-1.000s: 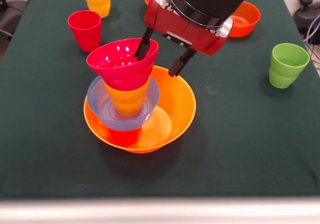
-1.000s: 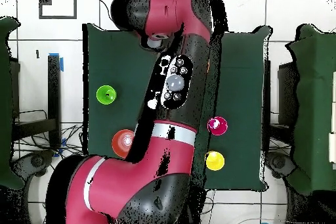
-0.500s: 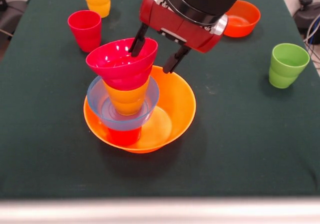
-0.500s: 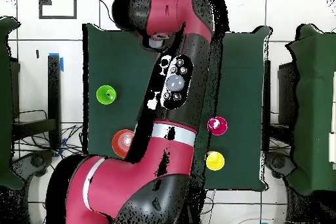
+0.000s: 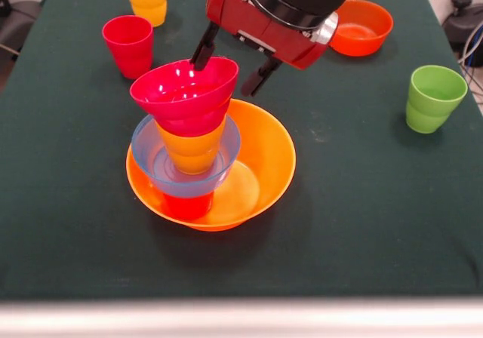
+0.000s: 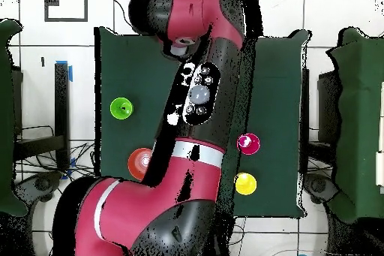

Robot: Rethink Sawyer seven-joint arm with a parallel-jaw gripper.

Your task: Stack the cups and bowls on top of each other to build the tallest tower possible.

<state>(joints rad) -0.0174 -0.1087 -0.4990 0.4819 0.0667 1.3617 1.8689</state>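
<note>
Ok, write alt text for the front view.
A tower of alternating bowls and cups stands in a large orange bowl, topped by a magenta bowl, with the open gripper just above its rim. Crimson, yellow and green cups stand apart.

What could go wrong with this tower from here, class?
1. The magenta bowl sits tilted on the orange cup, so it may slide off.
2. The open gripper has one finger at the bowl's far rim; a careless move could knock it.
3. The tower stands off-centre in the large orange bowl, so added weight may tip it.
</note>
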